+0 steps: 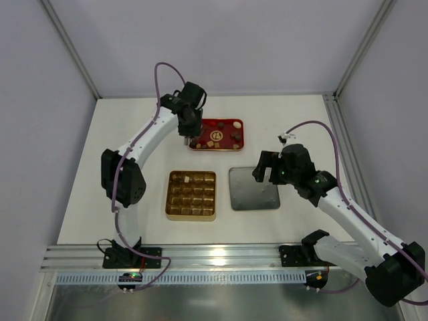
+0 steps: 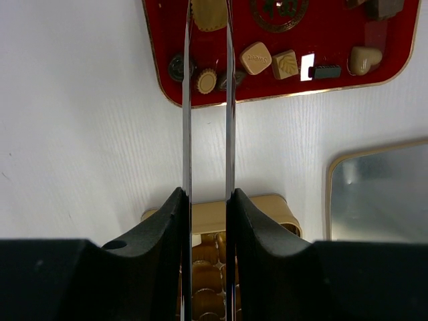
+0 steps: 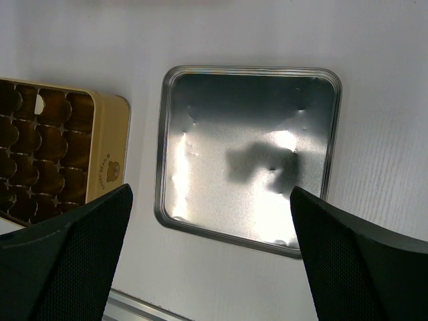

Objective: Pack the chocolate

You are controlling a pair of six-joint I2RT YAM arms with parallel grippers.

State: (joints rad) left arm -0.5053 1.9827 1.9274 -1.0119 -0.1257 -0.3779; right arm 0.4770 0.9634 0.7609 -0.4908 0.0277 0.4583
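Left gripper (image 1: 186,138) seems to pinch a fluted piece (image 2: 209,15) over the tray's (image 2: 160,40) left end. Other chocolate (image 2: 255,58) lies on the tray. Right gripper (image 3: 210,192) hangs spread wide, nearward and right of the tray. Pieces are probably light, brittle and easily marred, so grip the opposite sides gently.

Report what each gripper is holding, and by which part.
The left gripper pinches a round, ridged light-brown chocolate by its opposite sides, at the flat red tray. The right gripper is open and holds nothing.

Gold box (image 1: 191,218), silver lid (image 1: 254,188) — gap between.
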